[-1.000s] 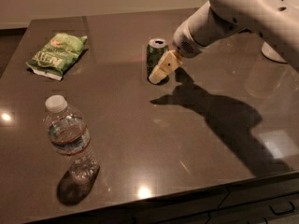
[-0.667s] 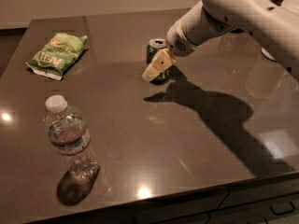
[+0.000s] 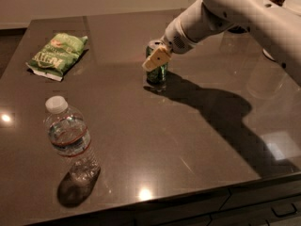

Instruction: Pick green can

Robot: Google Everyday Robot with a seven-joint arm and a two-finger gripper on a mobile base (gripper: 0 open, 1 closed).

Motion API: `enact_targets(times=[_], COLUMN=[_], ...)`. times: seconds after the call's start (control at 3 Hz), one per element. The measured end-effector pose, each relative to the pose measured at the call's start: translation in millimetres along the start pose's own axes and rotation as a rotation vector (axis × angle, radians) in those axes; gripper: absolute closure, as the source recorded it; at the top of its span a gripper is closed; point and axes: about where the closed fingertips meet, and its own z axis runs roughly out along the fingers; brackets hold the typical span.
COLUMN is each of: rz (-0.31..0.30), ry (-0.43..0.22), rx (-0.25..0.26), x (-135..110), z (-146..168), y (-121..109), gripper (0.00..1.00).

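Green can (image 3: 158, 73) stands upright on the tabletop (image 3: 188, 140), far side, approx centre L-R. Its base looks planted on the surface w/ a dark reflection right under it, so we judge it not lifted yet.

Gripper (image 3: 156, 59) is at the can: the tan tip sits across the can's upper body on the near side, and the silver top rim pokes out just above it. It looks in contact or v. close. We can't tell if the gripper is wide, narrow or already clamped on the can, since only the near part shows and the rest is hidden behind the can and the wrist.

Arm (image 3: 225, 8) comes in from the far right, angled down toward the can, and throws a big shadow over the right half of the tabletop.

Other items, both well apart from the can:
- chip bag (image 3: 57, 55), flat, far left
- water bottle (image 3: 70, 142), upright w/ white cap, near left

Progress, our call: the reach looks done and the gripper is placed at the right obj, not the bag or bottle. Left to do: confirm/close the grip on the can, then lift it clear of the tabletop. We'd put it approx mid-task, at the grasp step. Nothing blocks a straight lift; the can has free space all round.
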Motion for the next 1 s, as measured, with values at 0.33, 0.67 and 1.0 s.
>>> enact_targets(times=[0.33,0.67,1.0], rz=[-0.001,-0.037,-0.102], ry=[-0.016,-0.038,-0.067], rx=[-0.016,-0.03,-0.06], x=[-4,-16,-35], z=[-9,-30,-52], y=[5,15,29], gripper=[0.7,0.93,1.0])
